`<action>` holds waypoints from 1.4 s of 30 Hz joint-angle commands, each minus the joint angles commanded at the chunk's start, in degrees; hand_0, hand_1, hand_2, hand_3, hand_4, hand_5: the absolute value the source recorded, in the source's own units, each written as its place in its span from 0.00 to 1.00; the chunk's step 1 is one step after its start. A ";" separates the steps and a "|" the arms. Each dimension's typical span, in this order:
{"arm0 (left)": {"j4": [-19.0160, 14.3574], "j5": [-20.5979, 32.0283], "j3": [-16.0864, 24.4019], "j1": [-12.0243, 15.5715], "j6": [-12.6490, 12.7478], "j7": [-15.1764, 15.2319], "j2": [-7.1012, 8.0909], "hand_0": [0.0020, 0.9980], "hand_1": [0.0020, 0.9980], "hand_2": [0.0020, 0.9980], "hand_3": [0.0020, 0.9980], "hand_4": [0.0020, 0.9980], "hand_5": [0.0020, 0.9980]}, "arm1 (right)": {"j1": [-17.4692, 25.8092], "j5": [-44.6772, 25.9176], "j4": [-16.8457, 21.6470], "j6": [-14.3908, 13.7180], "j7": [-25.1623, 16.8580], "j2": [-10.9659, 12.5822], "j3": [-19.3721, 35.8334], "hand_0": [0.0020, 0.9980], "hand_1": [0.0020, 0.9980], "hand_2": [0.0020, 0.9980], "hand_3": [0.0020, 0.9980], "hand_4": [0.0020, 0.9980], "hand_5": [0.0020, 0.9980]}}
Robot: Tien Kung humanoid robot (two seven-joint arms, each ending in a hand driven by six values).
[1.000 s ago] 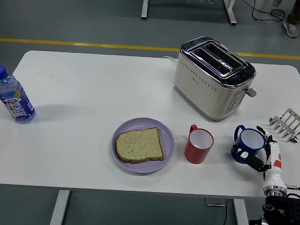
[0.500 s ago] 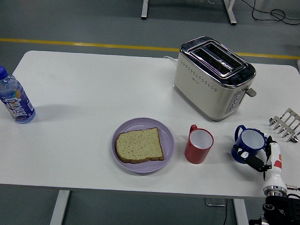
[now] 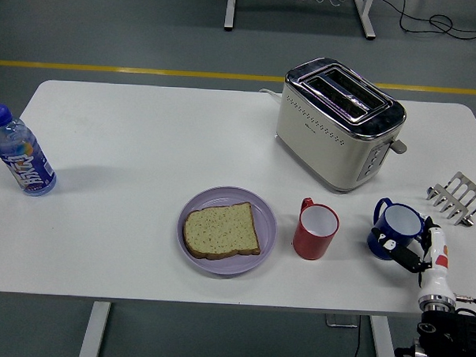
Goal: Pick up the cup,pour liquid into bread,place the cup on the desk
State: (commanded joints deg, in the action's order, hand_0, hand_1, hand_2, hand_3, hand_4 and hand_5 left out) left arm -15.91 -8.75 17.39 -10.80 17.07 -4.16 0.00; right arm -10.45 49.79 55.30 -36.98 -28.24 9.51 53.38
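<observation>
A blue cup (image 3: 395, 228) with a white inside stands on the white table (image 3: 145, 143) at the right, its handle toward the toaster. My right hand (image 3: 413, 248) comes up from the lower right corner, its black fingers curled around the cup's near side. A red cup (image 3: 315, 230) stands to the blue cup's left. A slice of bread (image 3: 220, 230) lies on a lilac plate (image 3: 262, 207) near the table's front middle. The left arm is out of view.
A cream toaster (image 3: 339, 124) stands behind the cups. A metal toast rack (image 3: 457, 197) sits at the right edge. A blue-capped water bottle (image 3: 19, 157) is at the far left.
The blue cup and my right hand have barely shifted, perhaps a few pixels right. A person's foot at the top right has left the view.
</observation>
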 joint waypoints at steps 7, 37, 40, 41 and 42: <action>0.00 -0.07 0.03 0.02 -0.02 -0.03 0.00 0.68 0.69 0.70 0.54 0.25 1.00 | 0.03 -1.48 0.09 0.00 -1.24 -0.02 0.03 0.57 0.48 0.54 0.59 0.88 0.08; 0.07 -1.24 0.68 0.36 -0.08 -0.39 0.00 0.68 0.69 0.70 0.54 0.25 1.00 | 1.27 -0.58 5.26 0.00 -1.43 0.98 3.48 0.37 0.33 0.45 0.45 0.82 0.08; 0.08 -1.52 0.82 0.49 -0.08 -0.45 0.00 0.68 0.69 0.70 0.54 0.25 1.00 | 1.56 1.12 7.03 0.00 0.03 1.35 4.17 0.37 0.33 0.45 0.45 0.82 0.08; 0.08 -1.63 0.87 0.52 -0.09 -0.48 0.00 0.68 0.68 0.70 0.54 0.25 1.00 | 1.63 1.71 7.64 0.00 0.56 1.48 4.46 0.35 0.31 0.44 0.44 0.81 0.09; 0.09 -1.68 0.89 0.54 -0.09 -0.49 0.00 0.68 0.68 0.70 0.54 0.25 1.00 | 1.67 2.08 8.01 0.00 0.92 1.58 4.68 0.35 0.31 0.44 0.44 0.81 0.09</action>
State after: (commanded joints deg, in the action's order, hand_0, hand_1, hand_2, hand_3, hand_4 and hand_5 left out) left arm -15.82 -10.43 18.27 -10.26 16.98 -4.65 0.00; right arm -8.77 51.87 63.31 -36.98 -27.32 11.08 58.06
